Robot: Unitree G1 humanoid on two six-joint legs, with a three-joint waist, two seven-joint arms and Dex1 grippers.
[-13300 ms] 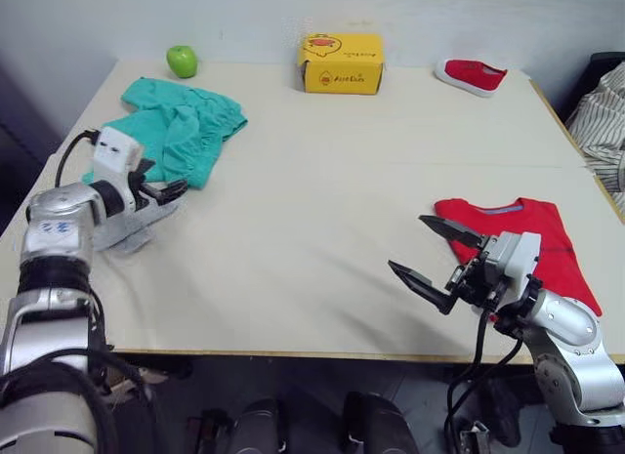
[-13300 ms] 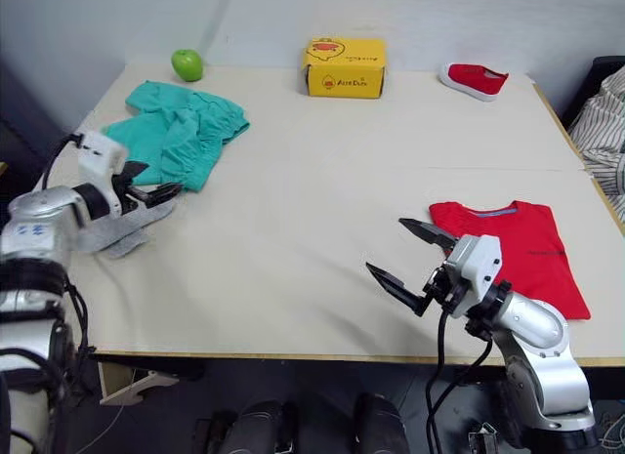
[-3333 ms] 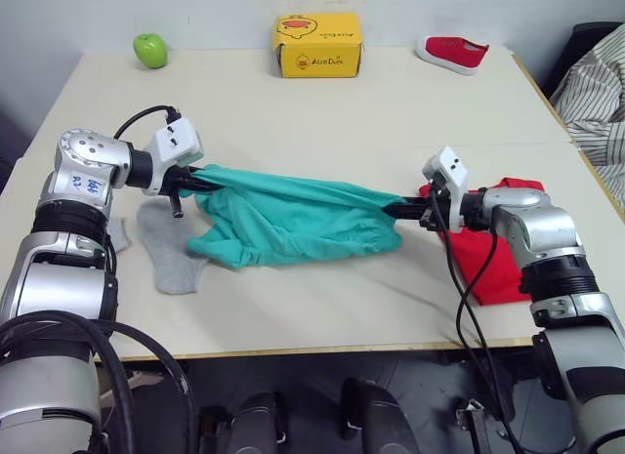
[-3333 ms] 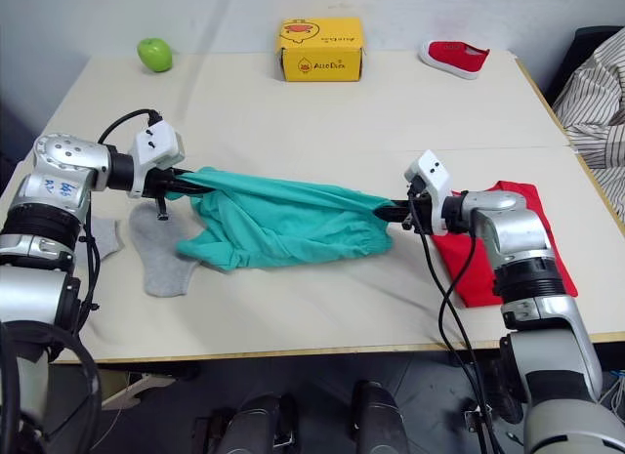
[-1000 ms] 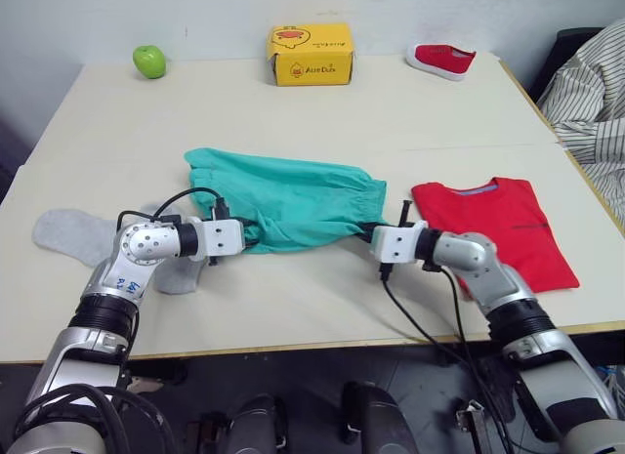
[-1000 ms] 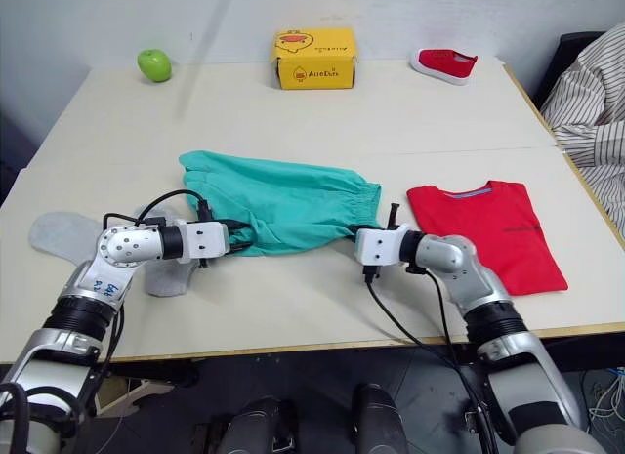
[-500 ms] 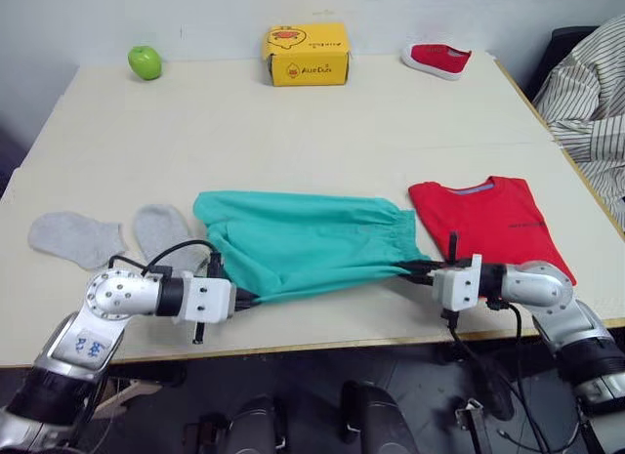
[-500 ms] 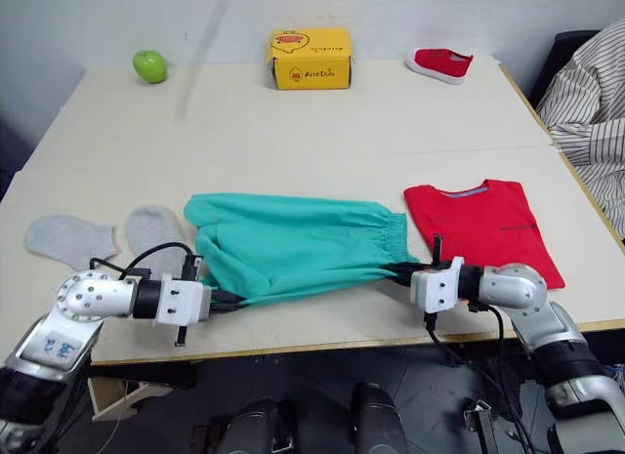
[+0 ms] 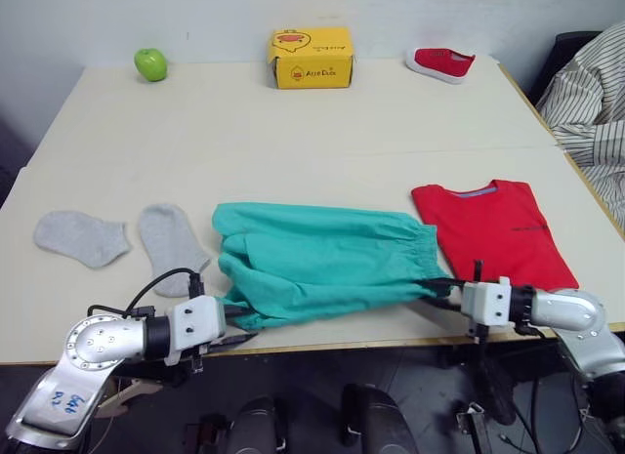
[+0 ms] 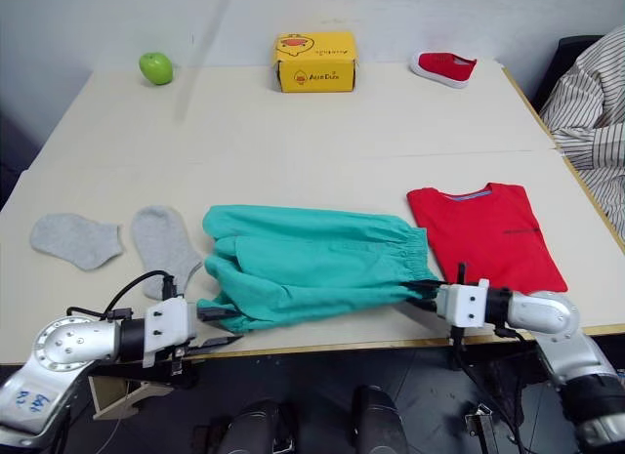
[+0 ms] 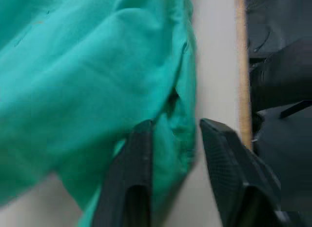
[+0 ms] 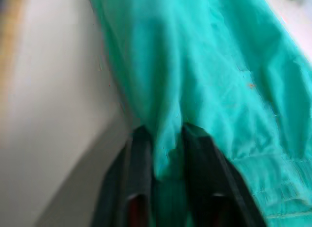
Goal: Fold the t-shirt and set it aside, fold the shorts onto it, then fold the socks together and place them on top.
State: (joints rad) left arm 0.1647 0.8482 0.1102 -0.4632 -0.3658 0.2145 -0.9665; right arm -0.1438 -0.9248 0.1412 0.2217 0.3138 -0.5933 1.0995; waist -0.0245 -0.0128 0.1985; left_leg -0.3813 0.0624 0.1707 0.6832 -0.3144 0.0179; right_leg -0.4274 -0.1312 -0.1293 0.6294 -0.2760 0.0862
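The shorts (image 9: 327, 264) lie spread across the near middle of the table (image 9: 293, 132), a teal-green soft cloth with loose folds and a gathered, puckered waistband along their right end. Their near edge reaches close to the table's near rim.

The left gripper (image 11: 173, 134) sits at the shorts' near left corner, its two black textured fingers parted, with a flap of teal cloth lying between them. The right gripper (image 12: 165, 139) is at the near right corner by the waistband, its fingers pinched onto a bunched ridge of the teal fabric.

Just right of the shorts, the t-shirt (image 9: 498, 229) lies flat, a smooth bright red rectangle with a pale blue collar band at its far edge.

The socks (image 9: 171, 234) are two small light grey knit pieces, lying flat side by side near the left edge, apart from each other; the right one lies just beside the shorts.

At the far edge stand a round green apple (image 9: 150, 63), a yellow cardboard box (image 9: 312, 57) with a printed cartoon face, and a small red shoe (image 9: 441, 63) with a white sole.
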